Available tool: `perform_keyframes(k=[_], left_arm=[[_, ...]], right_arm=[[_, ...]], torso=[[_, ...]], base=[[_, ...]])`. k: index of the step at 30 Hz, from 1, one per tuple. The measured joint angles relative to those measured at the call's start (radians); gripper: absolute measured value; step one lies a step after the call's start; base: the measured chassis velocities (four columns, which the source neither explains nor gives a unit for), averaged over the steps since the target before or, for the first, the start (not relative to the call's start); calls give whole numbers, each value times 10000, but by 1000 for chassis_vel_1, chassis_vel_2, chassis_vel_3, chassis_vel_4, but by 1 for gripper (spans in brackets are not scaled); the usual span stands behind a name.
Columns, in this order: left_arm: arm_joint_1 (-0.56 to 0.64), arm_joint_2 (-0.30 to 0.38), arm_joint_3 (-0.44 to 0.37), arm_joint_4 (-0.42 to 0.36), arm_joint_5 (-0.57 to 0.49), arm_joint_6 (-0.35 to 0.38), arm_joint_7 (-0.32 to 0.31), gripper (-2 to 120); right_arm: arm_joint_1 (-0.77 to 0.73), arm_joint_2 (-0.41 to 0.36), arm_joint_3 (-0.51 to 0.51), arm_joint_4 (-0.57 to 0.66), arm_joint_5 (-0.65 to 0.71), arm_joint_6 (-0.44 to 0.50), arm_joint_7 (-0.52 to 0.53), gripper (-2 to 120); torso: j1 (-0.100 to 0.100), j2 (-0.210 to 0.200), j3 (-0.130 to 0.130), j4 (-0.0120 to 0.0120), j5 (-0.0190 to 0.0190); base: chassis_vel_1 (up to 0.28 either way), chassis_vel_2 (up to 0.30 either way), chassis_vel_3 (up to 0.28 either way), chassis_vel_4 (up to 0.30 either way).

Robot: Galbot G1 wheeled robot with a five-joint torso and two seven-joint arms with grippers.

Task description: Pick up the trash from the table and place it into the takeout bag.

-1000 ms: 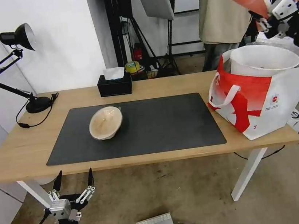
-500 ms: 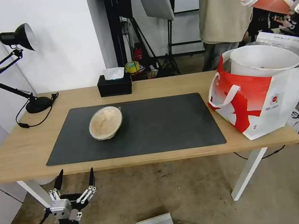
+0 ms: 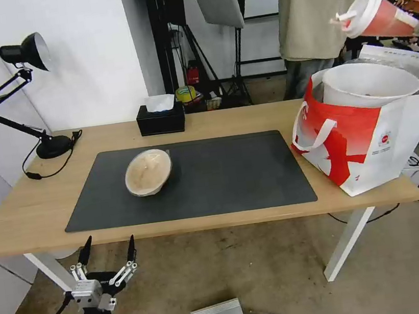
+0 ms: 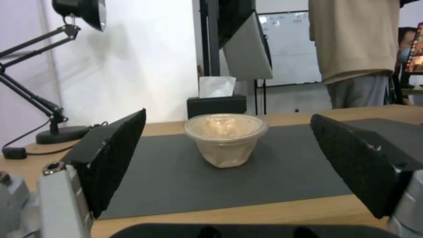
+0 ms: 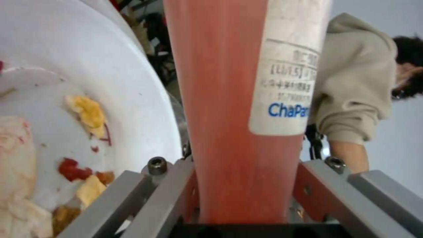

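The right gripper pinches a red plastic cup, white-lidded and tipped sideways above the takeout bag at the table's right end. The left gripper hangs spread below the front edge; the tan lidded bowl sits on the black mat.

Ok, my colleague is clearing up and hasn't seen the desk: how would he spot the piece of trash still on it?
Start at the long light-wood table and find the black mat on it. On the mat's left part sits a tan round lidded bowl. The black tissue box behind it is square and dark; the bowl is round, pale and capped with a clear lid.
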Motion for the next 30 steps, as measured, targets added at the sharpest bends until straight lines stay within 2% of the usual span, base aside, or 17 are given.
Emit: perform_keyframes(k=[20, 30], left_arm=[[185, -231, -14, -104, 76, -265, 175, 100], [111, -257, 1, 57, 79, -301, 186, 100]], right_arm=[[-349, 899, -471, -451, -1540, 402, 54, 11], [31, 1271, -929, -928, -1994, 496, 62, 11]], torso=[[0, 0, 0, 0, 0], [0, -1, 0, 0, 0]], base=[[0, 0, 0, 0], [0, 0, 0, 0]])
